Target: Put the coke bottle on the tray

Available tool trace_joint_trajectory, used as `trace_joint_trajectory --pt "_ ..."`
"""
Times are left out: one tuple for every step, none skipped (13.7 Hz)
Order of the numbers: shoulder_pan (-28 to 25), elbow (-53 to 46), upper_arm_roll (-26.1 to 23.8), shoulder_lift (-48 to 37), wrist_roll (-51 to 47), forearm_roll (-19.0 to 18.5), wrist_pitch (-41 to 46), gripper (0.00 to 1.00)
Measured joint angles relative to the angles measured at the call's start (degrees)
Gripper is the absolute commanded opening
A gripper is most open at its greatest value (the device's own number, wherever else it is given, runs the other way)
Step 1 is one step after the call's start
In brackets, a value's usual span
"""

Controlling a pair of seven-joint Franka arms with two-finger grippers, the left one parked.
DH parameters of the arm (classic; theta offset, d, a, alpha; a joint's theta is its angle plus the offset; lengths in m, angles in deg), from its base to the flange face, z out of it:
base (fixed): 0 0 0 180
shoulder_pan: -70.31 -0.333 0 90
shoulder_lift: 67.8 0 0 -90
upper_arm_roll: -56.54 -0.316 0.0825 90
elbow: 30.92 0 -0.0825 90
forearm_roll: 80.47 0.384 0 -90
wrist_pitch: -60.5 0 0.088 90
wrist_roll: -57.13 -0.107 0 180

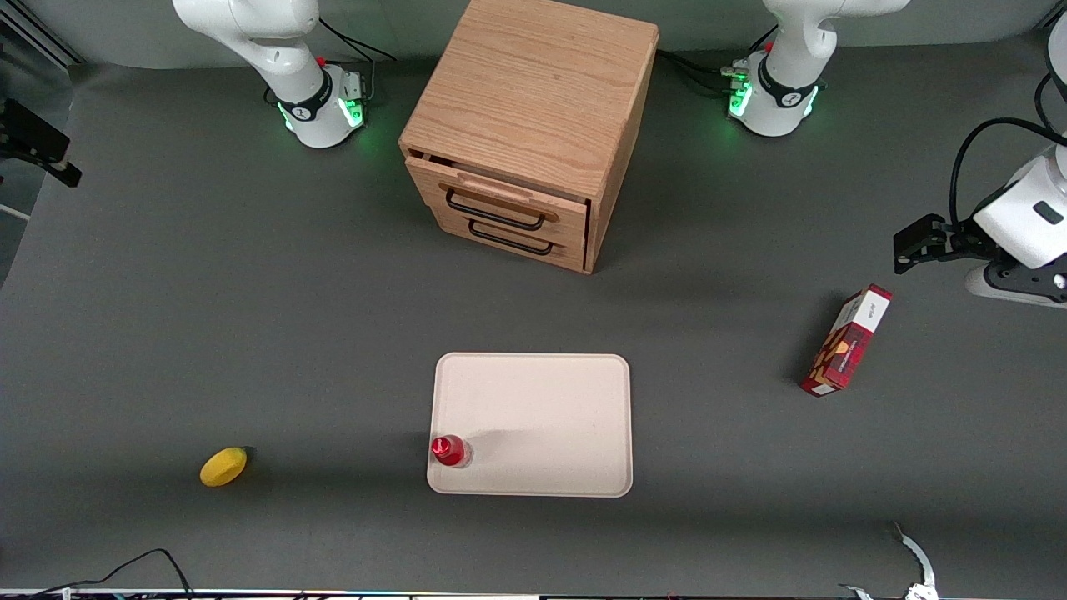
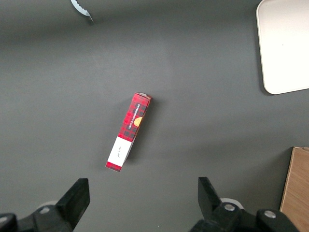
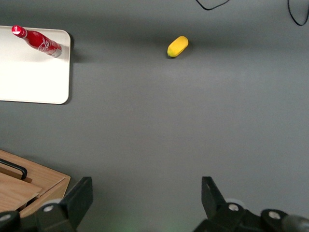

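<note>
A lemon (image 1: pixel 223 466) is lying toward the working arm's end of the dark grey table (image 1: pixel 250 292), well apart from the tray (image 1: pixel 542 417). A wooden cabinet (image 1: pixel 533 125) is sitting farther from the camera, a carton (image 1: pixel 846 340) toward the parked arm's end. The bottle (image 1: pixel 451 451) (red, red cap) is standing upright on the tray's corner. The gripper (image 3: pixel 145 200) is hanging high over bare table, fingers spread wide.
</note>
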Motion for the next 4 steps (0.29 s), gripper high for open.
trace_joint_trajectory --pt "0.0 1.0 -0.7 0.1 0.0 0.0 -0.9 1.00" --pt "0.0 1.7 -1.1 0.2 -0.1 0.0 -1.3 1.00" --pt "0.0 2.3 -1.4 0.3 -0.1 0.0 -1.5 1.00" --pt "0.1 2.7 -1.5 0.3 -0.1 0.2 -1.6 1.00"
